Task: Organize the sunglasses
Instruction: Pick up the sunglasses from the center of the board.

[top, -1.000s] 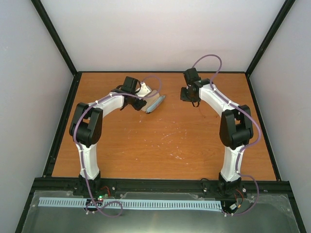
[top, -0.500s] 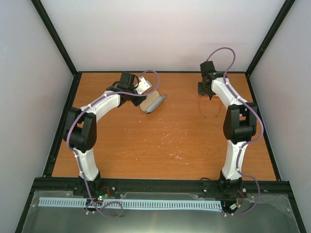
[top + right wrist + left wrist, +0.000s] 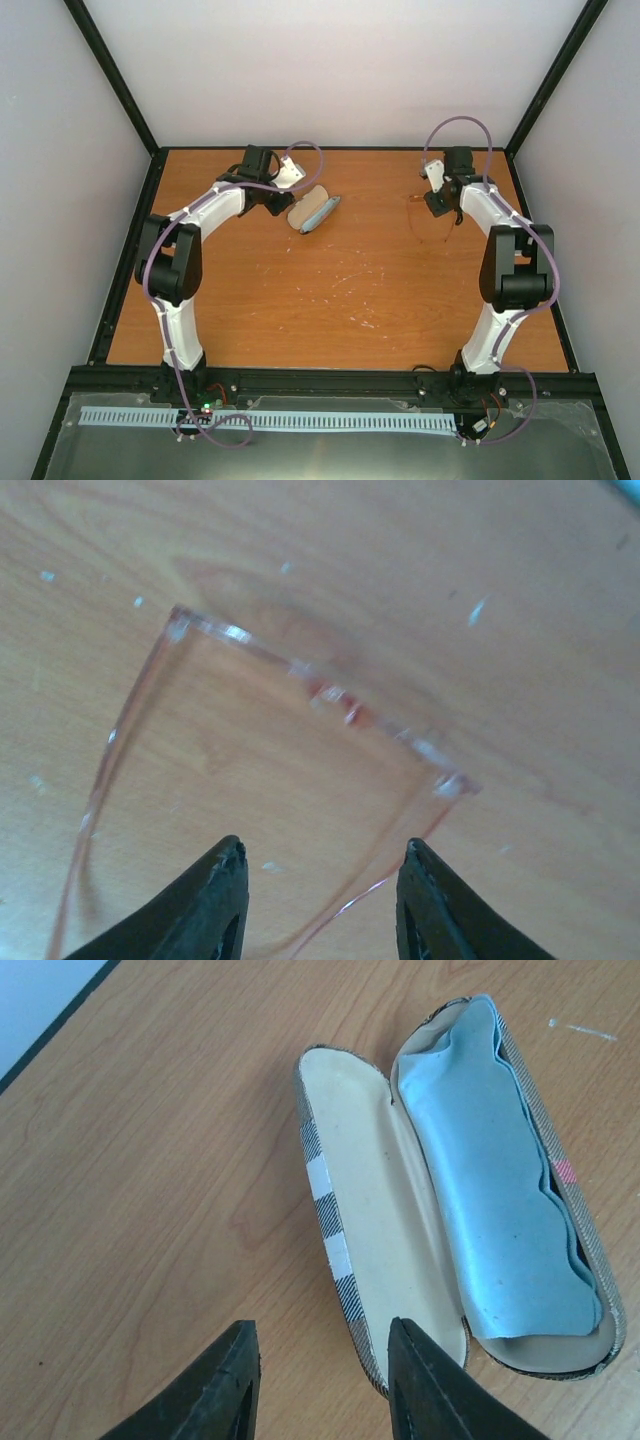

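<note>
The sunglasses point(image 3: 300, 670) lie unfolded on the wooden table, with thin translucent orange-pink frame and arms. In the top view they are a faint outline point(image 3: 447, 237) at the back right. My right gripper point(image 3: 320, 855) is open just above them, one arm of the glasses passing beneath its fingers; it also shows in the top view point(image 3: 438, 203). The black-and-white striped oval case point(image 3: 340, 1250) lies open at the back centre point(image 3: 300, 215), with a light blue cloth point(image 3: 500, 1190) in one half. My left gripper point(image 3: 322, 1360) is open and empty at the case's near end point(image 3: 278, 200).
Black frame rails point(image 3: 130, 240) border the table on the left, right and front. White walls stand close behind both grippers. Small white specks point(image 3: 350, 280) mark the middle of the tabletop.
My right arm has swung to the right and now hovers over the sunglasses. My left arm has risen slightly beside the open case.
</note>
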Available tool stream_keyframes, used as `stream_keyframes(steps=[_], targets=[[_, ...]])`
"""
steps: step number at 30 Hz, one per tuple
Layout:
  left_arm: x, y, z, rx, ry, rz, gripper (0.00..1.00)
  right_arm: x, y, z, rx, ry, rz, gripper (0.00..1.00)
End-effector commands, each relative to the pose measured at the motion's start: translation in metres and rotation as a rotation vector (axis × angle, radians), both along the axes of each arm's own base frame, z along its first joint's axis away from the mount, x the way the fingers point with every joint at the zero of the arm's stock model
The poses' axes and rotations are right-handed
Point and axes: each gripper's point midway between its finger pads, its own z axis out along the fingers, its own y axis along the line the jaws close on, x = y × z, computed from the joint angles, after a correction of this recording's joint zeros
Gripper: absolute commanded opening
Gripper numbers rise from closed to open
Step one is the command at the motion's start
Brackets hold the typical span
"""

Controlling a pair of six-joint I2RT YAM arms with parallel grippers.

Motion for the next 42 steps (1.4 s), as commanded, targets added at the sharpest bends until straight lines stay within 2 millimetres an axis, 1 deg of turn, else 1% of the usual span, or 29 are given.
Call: stream_keyframes(steps=[1,4,7,10,15,24,31,34,37,42], targets=[[0.008,0.000,0.005,0.001,-0.006,-0.015,0.37,0.028,0.001,0.031,-0.037,-0.148,0.178,0.41],[0.010,0.000,-0.002,0.006,0.014,-0.011,0.37,0.036,0.000,0.018,-0.033,-0.100,0.206,0.46],[0.012,0.000,-0.006,0.012,0.023,-0.008,0.36,0.046,0.000,0.011,-0.013,-0.097,0.211,0.47],[0.015,0.001,-0.010,0.021,0.028,-0.007,0.36,0.051,0.005,0.002,0.001,-0.070,0.259,0.49],[0.017,0.003,-0.017,0.030,0.047,-0.006,0.35,0.054,0.001,-0.016,-0.032,-0.023,0.279,0.50],[0.020,0.002,-0.024,0.029,0.069,-0.008,0.34,0.056,-0.003,-0.031,-0.078,0.013,0.309,0.52],[0.020,0.001,-0.029,0.028,0.085,-0.010,0.34,0.054,-0.015,-0.047,-0.090,0.050,0.289,0.51],[0.020,0.000,-0.033,0.029,0.096,-0.011,0.34,0.055,-0.020,-0.051,-0.092,0.052,0.282,0.51],[0.022,-0.001,-0.034,0.028,0.101,-0.009,0.34,0.060,-0.025,-0.050,-0.089,0.041,0.275,0.51],[0.027,-0.002,-0.037,0.028,0.106,-0.007,0.33,0.069,-0.024,-0.051,-0.063,0.024,0.282,0.50]])
